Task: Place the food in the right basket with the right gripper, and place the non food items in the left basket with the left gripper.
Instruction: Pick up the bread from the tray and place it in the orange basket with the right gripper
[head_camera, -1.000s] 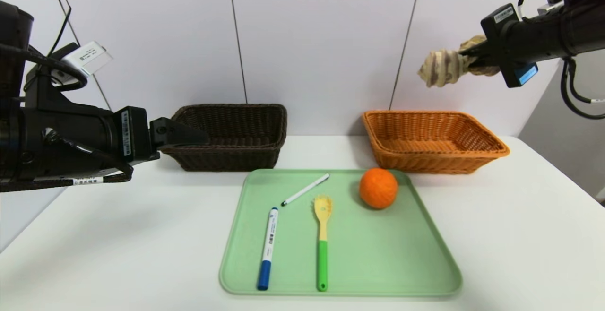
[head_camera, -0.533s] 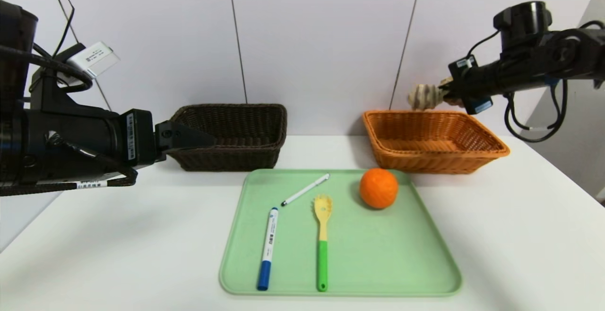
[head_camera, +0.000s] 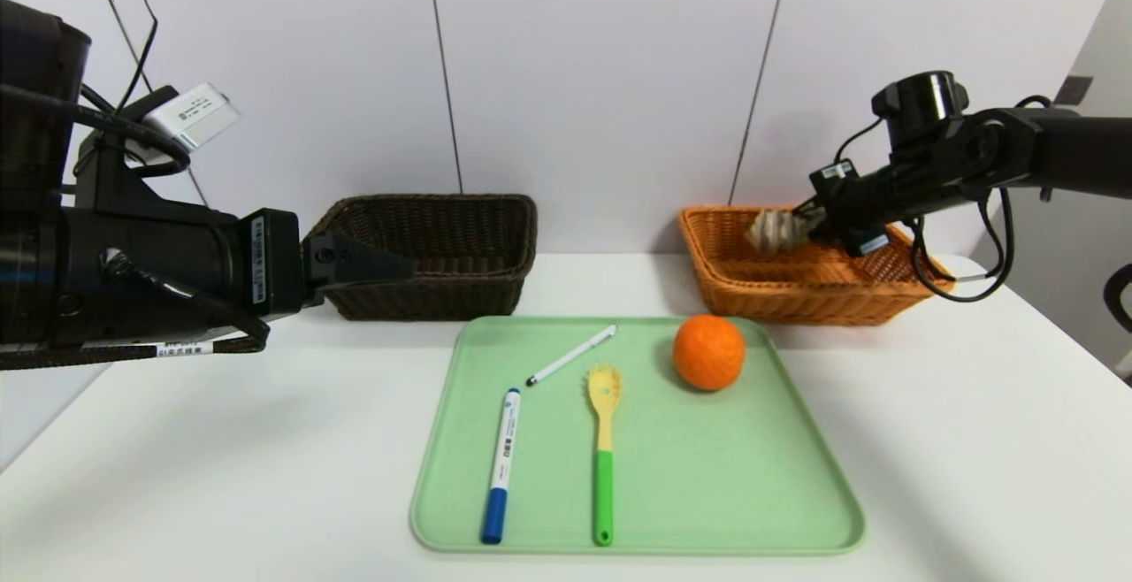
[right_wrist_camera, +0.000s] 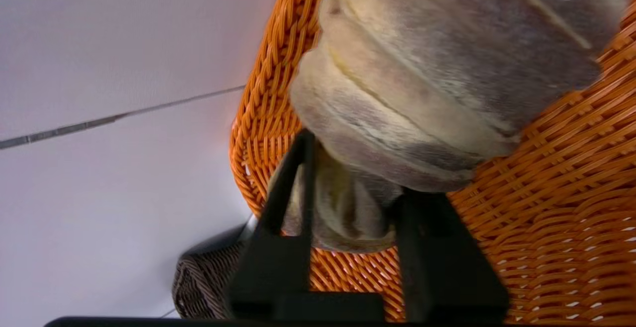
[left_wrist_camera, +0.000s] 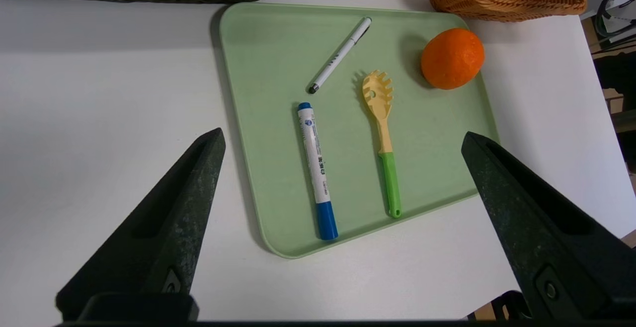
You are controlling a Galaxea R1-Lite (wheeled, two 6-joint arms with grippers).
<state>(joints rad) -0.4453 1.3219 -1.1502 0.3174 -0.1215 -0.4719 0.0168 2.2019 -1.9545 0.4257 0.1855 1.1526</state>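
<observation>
The step in hand is judged to be the delivery of the first food item: the striped roll is at the fingers of the right gripper inside the orange-tan basket, which stands toward the far right corner of the counter. The fingers are seen on either side of one end of the roll; whether that end is gripped firmly or is being released cannot be told. The next move is judged to call for a full release of the roll over the weave, then a clean withdrawal above the rim before the orange fruit is fetched from the far right corner of the green tray.

The left gripper is parked over the near left part of the counter, its fingers spread wide and empty. The marker, the pen and the pasta spoon lie apart on the tray; the dark basket stands toward the far edge, left of centre.

How the fingers sit on the roll against the weave is shown most plainly by the right wrist view. The whole layout is given by the head view alone, and the tray items' headings are shown most plainly by the left wrist view.
</observation>
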